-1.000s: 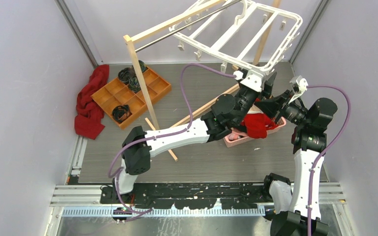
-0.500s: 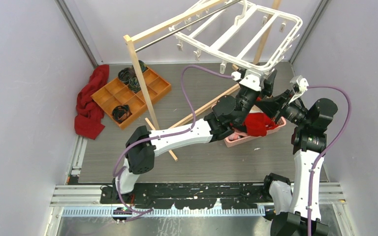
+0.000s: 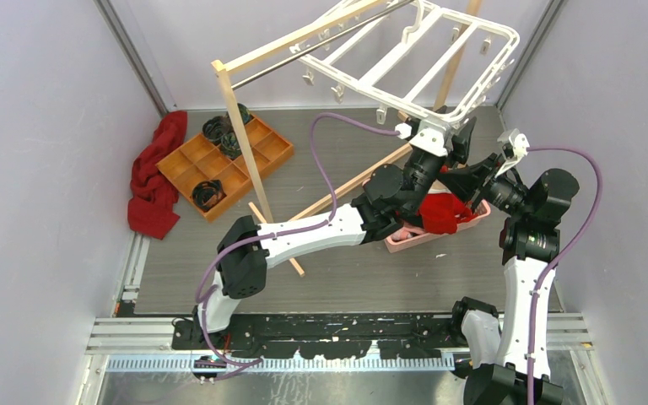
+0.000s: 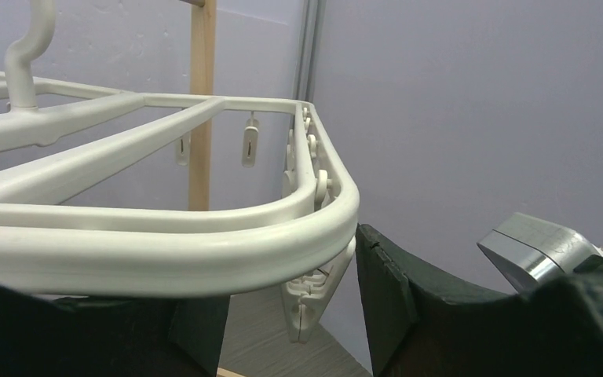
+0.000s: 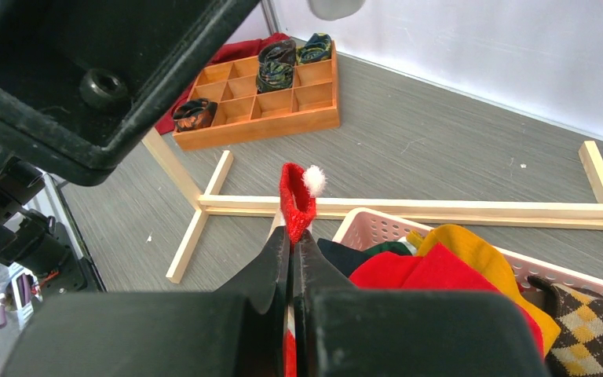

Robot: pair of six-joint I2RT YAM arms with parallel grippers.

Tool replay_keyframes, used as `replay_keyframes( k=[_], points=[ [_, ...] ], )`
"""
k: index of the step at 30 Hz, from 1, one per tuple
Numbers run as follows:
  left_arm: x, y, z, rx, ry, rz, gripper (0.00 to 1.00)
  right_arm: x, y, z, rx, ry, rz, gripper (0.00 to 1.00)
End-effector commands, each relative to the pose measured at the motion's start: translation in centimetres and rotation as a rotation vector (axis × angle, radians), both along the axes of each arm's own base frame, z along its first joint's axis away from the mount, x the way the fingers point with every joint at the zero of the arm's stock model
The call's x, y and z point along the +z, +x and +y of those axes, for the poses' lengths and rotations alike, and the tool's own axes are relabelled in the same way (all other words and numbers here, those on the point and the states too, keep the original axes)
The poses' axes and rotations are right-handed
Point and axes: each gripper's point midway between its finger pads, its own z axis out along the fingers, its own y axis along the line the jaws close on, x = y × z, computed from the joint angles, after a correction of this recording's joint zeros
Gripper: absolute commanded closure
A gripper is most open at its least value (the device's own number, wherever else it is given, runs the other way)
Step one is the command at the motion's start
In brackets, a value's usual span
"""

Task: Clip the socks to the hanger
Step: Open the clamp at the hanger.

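Note:
The white hanger (image 3: pixel 413 59) hangs tilted from the wooden rack's rod. My left gripper (image 3: pixel 439 139) is raised to its near right corner. In the left wrist view the hanger rim (image 4: pixel 204 236) curves over my open left gripper (image 4: pixel 290 310), and one dangling white clip (image 4: pixel 314 298) hangs between the jaws without being squeezed. My right gripper (image 3: pixel 466 181) is shut on a small red sock (image 5: pixel 295 200) with a white pompom, and the sock sticks out past the fingertips. More red socks (image 3: pixel 439 211) lie in the pink basket (image 3: pixel 405 240).
The wooden rack's post (image 3: pixel 245 143) and floor bars (image 5: pixel 408 208) stand around the basket. An orange compartment tray (image 3: pixel 228 160) with dark rolled items and a dark red cloth (image 3: pixel 156 177) lie at the back left. Mustard (image 5: pixel 479 251) and checkered garments (image 5: pixel 597 330) fill the basket.
My left gripper has hardly moved and is still at the hanger's corner. The right arm and its sock have stayed put.

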Motion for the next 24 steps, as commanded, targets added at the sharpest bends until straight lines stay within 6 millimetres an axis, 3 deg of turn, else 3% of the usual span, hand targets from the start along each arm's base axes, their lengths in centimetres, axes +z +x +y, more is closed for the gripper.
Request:
replay_keyframes(
  k=[1,5,8,13,19,24],
  points=[
    [4.0,-0.9,1.6,-0.002,-0.101,-0.060,0.43,0.8,-0.1,0.2,0.002,-0.014,-0.050,0.99],
    [4.3,-1.1,1.6,-0.009,-0.100,-0.067,0.53,0.8,-0.1,0.2,0.001,-0.014,-0.050,0.99],
    [4.6,-1.3,1.8,-0.012,-0.101,-0.068,0.69,0.8,-0.1,0.2,0.003,-0.013,-0.048,0.99],
    [5.5,-1.7,2.4,-0.021,-0.107,-0.070,0.81,0.8,-0.1,0.2,-0.001,-0.009,-0.043,0.99],
    [7.0,-2.2,3.8,-0.041,-0.148,-0.037,0.86,1.3,0.5,-0.2,-0.044,0.031,-0.015,0.99],
    [8.2,-2.2,4.9,-0.105,-0.235,0.047,0.90,3.3,0.4,0.3,-0.021,0.128,0.002,0.99]
  ],
)
